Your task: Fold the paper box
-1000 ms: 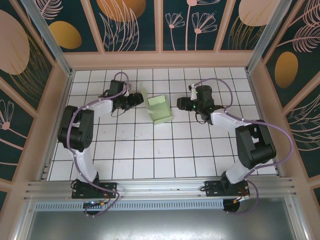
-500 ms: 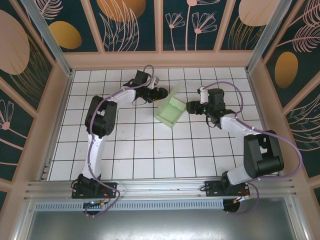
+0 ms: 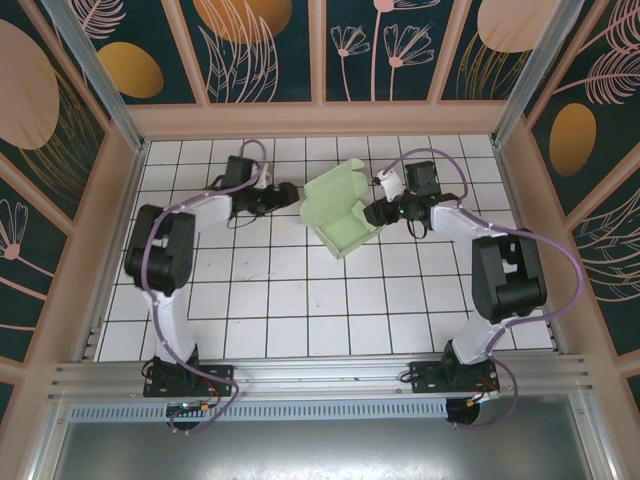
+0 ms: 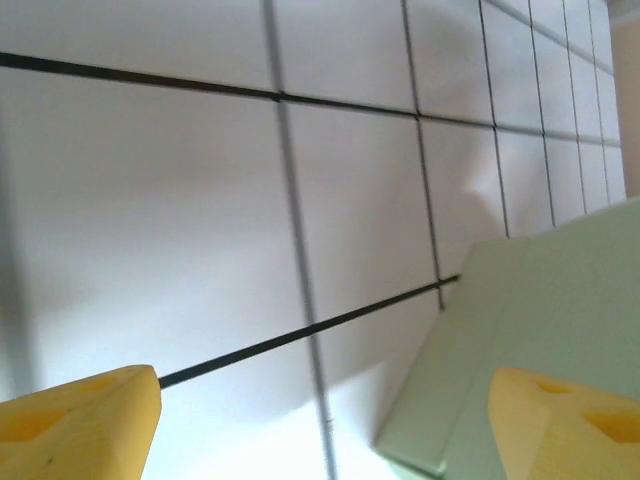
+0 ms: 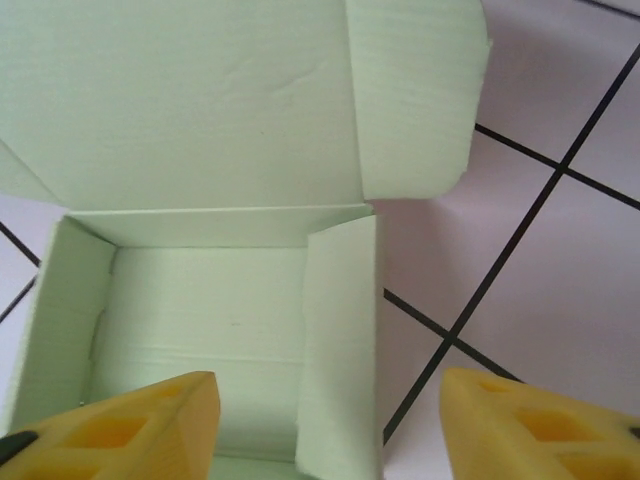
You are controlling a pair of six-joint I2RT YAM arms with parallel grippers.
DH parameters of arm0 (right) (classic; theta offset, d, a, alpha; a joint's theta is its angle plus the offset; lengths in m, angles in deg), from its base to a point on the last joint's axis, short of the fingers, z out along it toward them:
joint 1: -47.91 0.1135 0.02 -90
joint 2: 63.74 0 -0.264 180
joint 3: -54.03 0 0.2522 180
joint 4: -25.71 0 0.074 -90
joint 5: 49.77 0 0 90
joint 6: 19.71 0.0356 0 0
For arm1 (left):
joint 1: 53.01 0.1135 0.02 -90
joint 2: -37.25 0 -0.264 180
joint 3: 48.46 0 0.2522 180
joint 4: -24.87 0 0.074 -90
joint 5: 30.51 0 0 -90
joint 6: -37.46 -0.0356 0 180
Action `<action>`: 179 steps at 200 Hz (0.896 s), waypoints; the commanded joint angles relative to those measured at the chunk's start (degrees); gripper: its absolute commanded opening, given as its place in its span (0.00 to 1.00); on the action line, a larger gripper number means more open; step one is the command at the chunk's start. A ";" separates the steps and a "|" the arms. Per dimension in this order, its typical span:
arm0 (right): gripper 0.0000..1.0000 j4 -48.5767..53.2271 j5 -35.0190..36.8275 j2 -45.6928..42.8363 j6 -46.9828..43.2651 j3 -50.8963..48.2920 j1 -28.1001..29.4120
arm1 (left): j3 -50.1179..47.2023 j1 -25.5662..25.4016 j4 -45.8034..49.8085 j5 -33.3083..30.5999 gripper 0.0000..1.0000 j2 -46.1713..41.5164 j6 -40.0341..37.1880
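The paper box is a pale mint-green card tray with its lid flap raised, lying on the tiled floor at the back centre. In the right wrist view the paper box shows its hollow inside and a side wall. My right gripper is open, its yellow fingers standing either side of that wall, one inside the tray. My left gripper sits just left of the lid. In the left wrist view the left gripper is open, with the box's outer face by its right finger.
The white tiled floor stretches open toward the arm bases. Wooden walls close in the left, right and back sides. A metal rail runs along the near edge.
The box has turned and its lid now stands open toward the back. The left arm drew back to the left. The right gripper moved in over the box's right wall.
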 commanded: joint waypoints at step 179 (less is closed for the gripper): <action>0.04 16.70 11.39 16.80 -1.43 16.38 3.67 | -17.46 -0.74 -10.58 -6.22 0.87 -6.32 -3.26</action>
